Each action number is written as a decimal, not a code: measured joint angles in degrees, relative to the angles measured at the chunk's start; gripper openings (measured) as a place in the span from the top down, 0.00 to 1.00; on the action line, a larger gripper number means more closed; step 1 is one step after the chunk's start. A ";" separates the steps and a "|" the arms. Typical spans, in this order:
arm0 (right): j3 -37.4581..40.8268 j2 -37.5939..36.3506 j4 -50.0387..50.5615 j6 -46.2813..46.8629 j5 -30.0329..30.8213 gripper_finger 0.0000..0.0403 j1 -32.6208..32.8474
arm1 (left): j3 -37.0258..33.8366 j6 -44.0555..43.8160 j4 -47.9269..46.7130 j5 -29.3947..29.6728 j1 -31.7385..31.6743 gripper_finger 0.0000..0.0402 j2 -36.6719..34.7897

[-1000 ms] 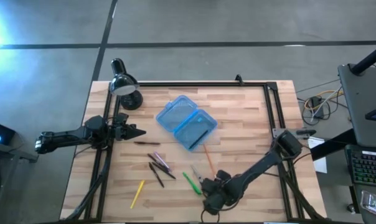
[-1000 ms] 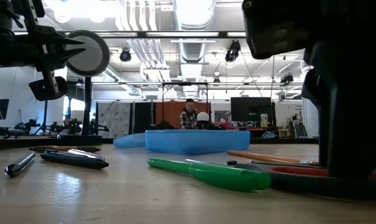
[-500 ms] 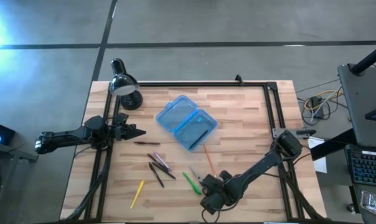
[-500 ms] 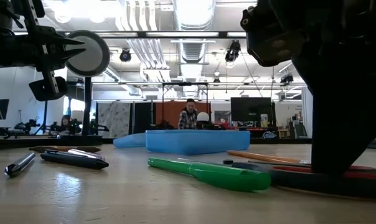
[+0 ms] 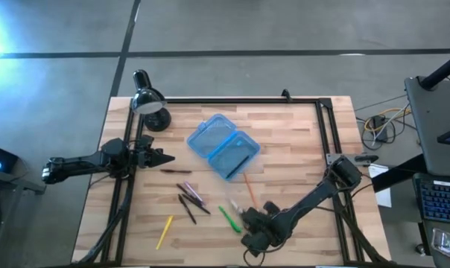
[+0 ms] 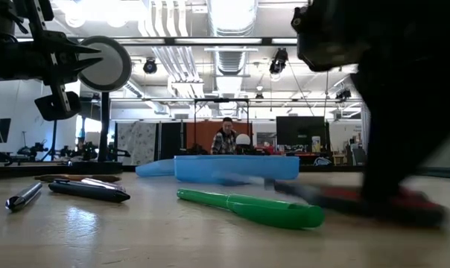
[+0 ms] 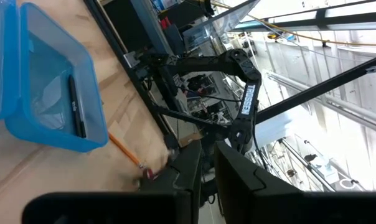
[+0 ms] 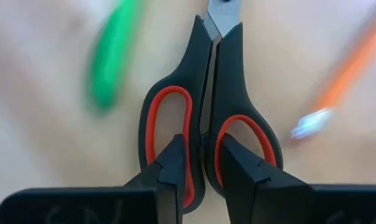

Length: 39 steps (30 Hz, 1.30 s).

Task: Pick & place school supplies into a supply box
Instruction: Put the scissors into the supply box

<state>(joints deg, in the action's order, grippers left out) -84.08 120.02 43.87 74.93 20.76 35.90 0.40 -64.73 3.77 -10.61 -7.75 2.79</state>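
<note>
Near the worktop's front edge, the right end effector (image 8: pixel 202 163) pinches the small black scissors with red-orange handle rings (image 8: pixel 208 112) where the two handles meet, between a green pen (image 5: pixel 228 218) and an orange pencil (image 5: pixel 249 190). The open translucent blue plastic pencil case (image 5: pixel 223 146) sits at the worktop's middle with a dark pen (image 7: pixel 75 107) inside. The left end effector (image 5: pixel 162 158) hangs at the left edge, fingers pressed together.

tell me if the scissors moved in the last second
Yes. In the high view the scissors, gripped by the right gripper, have shifted slightly up the picture, toward the blue supply box; the green pen stayed put.
</note>
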 joint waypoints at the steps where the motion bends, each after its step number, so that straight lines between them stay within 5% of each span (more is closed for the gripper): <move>1: 0.03 -1.39 0.60 0.56 2.36 0.85 -0.15 | 0.00 0.00 0.00 0.00 0.00 0.93 0.00; 7: 0.26 -11.36 7.25 1.38 13.23 0.85 -1.77 | 0.01 0.00 0.02 -0.02 0.00 0.93 0.00; 11: 0.51 -16.89 8.33 -10.87 16.53 0.85 -6.12 | 0.01 0.00 0.01 0.00 0.00 0.93 0.00; 18: 1.10 -19.24 11.00 -59.72 8.42 0.85 -19.46 | 0.01 0.00 -0.01 0.00 0.00 0.93 0.00; 24: 1.06 -17.84 11.70 -90.26 5.32 0.85 -31.11 | 0.02 0.00 -0.02 0.00 0.00 0.93 0.00; 31: 1.01 -15.91 10.81 -108.39 1.42 0.85 -40.35 | 0.02 0.00 0.00 0.00 0.00 0.93 0.00; 39: 0.97 -12.71 11.04 -119.92 -3.06 0.85 -43.24 | 0.01 0.00 -0.03 0.00 0.02 0.93 0.00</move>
<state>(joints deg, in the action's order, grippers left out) -83.11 107.32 54.92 -44.99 17.71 -7.33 0.41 -64.73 3.74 -10.61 -7.73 2.78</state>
